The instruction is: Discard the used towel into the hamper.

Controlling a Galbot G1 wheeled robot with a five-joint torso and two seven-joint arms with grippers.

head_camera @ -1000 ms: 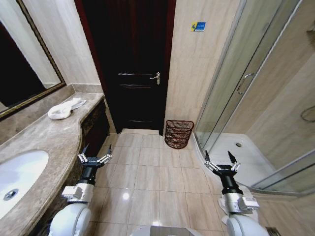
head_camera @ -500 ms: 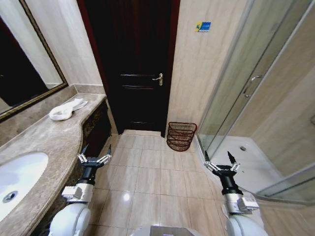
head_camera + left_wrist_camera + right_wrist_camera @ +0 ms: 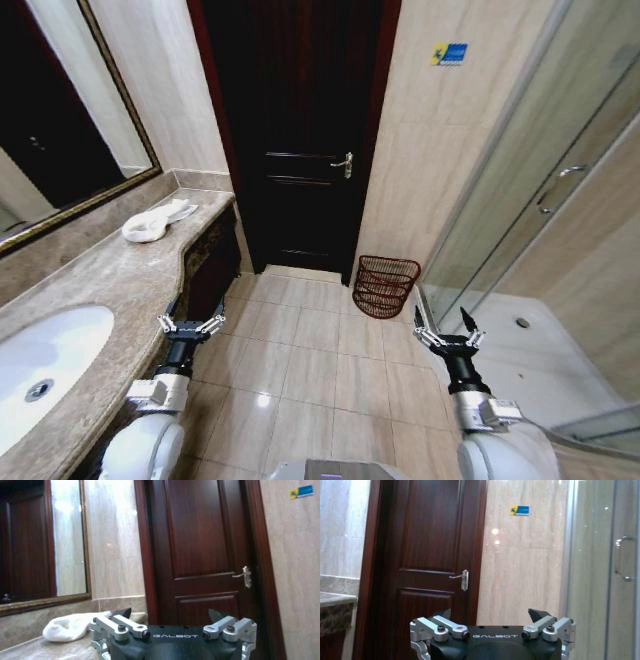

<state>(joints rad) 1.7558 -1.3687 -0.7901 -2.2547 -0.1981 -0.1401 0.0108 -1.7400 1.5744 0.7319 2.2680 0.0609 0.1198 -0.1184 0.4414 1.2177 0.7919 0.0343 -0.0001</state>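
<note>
Since the earlier frames the whole head view has swung: door (image 3: 300, 130), hamper (image 3: 385, 286) and counter (image 3: 110, 280) all sit further right in the picture, more of the mirror (image 3: 70, 110) shows at far left, and more of the shower floor (image 3: 545, 350) shows at right. That is the camera turning, not the things moving. Both arms hold the same pose low in the picture.

Left gripper (image 3: 191, 323) hovers beside the counter's front edge, fingers spread and empty. Right gripper (image 3: 445, 333) hovers in front of the shower's edge, fingers likewise spread and empty.

From the head, the hamper stands on the floor at the far wall, just right of the door and near the shower glass (image 3: 520, 180), tilted a little. It is a small round basket of dark reddish-brown open bands, narrowing to its base. The white towel (image 3: 157, 221) lies bunched at the far end of the counter, well apart from the hamper.

Left wrist view shows the towel (image 3: 72, 627) on the counter under the mirror (image 3: 45, 543), beyond the left gripper (image 3: 170, 614). Right wrist view shows the door handle (image 3: 461, 579), a blue wall sticker (image 3: 519, 510) and the shower handle (image 3: 620, 558) beyond the right gripper (image 3: 490, 614).
</note>
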